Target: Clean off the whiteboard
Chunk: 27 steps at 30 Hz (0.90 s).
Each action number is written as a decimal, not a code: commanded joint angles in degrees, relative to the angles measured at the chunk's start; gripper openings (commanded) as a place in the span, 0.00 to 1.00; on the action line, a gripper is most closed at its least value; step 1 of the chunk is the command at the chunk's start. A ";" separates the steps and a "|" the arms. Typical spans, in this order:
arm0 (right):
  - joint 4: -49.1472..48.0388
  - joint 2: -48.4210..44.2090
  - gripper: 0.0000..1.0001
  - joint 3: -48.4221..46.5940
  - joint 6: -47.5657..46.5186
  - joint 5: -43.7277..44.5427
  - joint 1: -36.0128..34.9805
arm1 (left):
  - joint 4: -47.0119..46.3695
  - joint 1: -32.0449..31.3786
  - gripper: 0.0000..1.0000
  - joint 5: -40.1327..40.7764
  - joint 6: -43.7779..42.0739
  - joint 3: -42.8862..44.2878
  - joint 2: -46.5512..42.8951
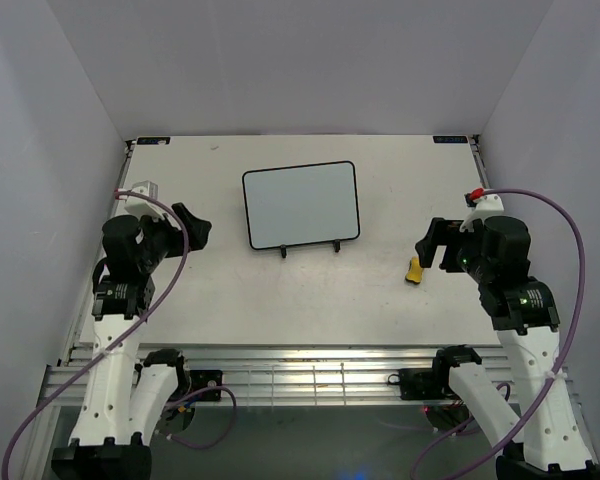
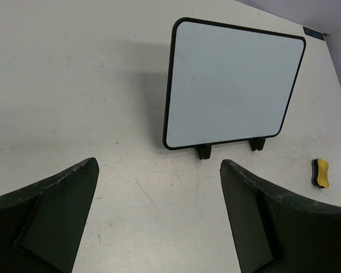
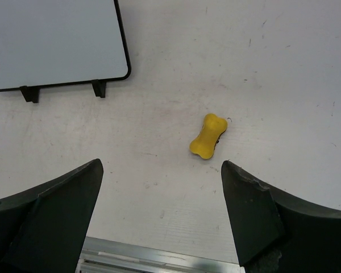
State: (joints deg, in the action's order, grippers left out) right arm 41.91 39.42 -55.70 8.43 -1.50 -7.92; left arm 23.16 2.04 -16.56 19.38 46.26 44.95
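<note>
The whiteboard (image 1: 300,204), its face blank, is shown propped on a black stand (image 1: 284,251) at upper centre of the table (image 1: 280,300). A yellow eraser (image 1: 414,270) is seen at lower right. The left jaws and right jaws are held wide open, empty.

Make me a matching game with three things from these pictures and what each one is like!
Things:
1. small white rectangular board with thin black frame
2. little yellow bone-shaped eraser
3. left arm's black fingers

What it is like:
A. lying flat on the pale table
B. spread wide open, holding nothing
C. propped up on black feet, face blank

Pairs: 1-C, 2-A, 3-B
</note>
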 commanded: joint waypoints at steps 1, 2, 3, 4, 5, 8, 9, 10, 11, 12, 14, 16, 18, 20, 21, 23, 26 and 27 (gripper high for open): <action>0.54 -1.80 0.90 -0.11 -1.48 -1.23 0.10 | 5.75 -1.16 0.98 3.28 -3.38 1.37 -5.83; 0.45 -2.15 0.90 0.07 -1.57 -1.05 0.10 | 6.72 -1.16 0.98 3.55 -3.73 1.81 -6.79; 0.19 -2.50 0.90 0.59 -1.48 -0.96 0.19 | 8.81 -1.16 0.98 3.81 -4.17 2.34 -7.59; 0.10 -2.77 0.90 0.77 -1.48 -0.88 0.19 | 9.79 -1.86 0.98 4.42 -4.69 3.39 -8.99; 0.01 -2.94 0.90 0.94 -1.48 -0.44 0.10 | 10.67 -3.96 0.98 5.91 -5.05 3.57 -9.70; 0.19 -3.82 0.90 1.03 -1.48 0.26 0.10 | 12.87 -5.90 0.98 9.85 -6.28 3.84 -12.77; 0.28 -4.08 0.90 1.03 -1.48 0.27 0.10 | 13.49 -6.35 0.98 11.01 -6.37 4.27 -13.39; 0.28 -4.70 0.90 0.86 -1.48 0.27 0.01 | 14.97 -6.79 0.98 11.45 -7.67 4.89 -14.79; 0.36 -4.96 0.90 0.95 -1.48 0.27 0.01 | 15.51 -7.92 0.98 12.16 -7.95 5.41 -15.59; 0.45 -5.31 0.90 0.86 -1.48 0.27 -0.25 | 16.12 -8.45 0.98 13.73 -8.21 5.51 -16.46; 0.98 -5.67 0.90 0.68 -1.57 0.53 -0.43 | 17.18 -9.86 0.98 14.62 -9.44 5.68 -18.66; 1.59 -6.02 0.90 0.42 -1.48 0.97 -1.04 | 18.85 -10.57 0.98 15.50 -9.88 6.21 -20.42; 2.47 -6.54 0.90 -0.19 -1.40 1.23 -1.83 | 19.90 -11.18 0.98 15.50 -10.58 7.08 -23.22; 3.17 -6.98 0.90 -0.72 -1.48 3.86 -2.44 | 21.57 -11.97 0.98 15.59 -11.20 8.49 -24.03; 3.96 -7.25 0.90 -1.16 -1.57 4.31 -3.14 | 23.14 -12.24 0.98 16.55 -11.29 9.80 -23.51; 4.76 -7.60 0.90 -1.60 -1.48 5.18 -3.94 | 23.86 -13.02 0.98 18.84 -11.20 10.51 -23.15; 5.72 -8.57 0.90 -1.69 -1.57 6.85 -5.52 | 24.92 -13.73 0.98 18.58 -11.29 11.48 -23.24; 5.99 -9.27 0.90 -1.69 -1.57 7.55 -6.05 | 25.01 -13.91 0.98 18.75 -11.29 11.40 -23.41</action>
State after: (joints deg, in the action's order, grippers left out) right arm 46.98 31.59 -54.98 7.86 2.90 -12.64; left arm 45.23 -11.14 0.21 8.97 56.58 21.08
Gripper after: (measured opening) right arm 0.900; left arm 0.979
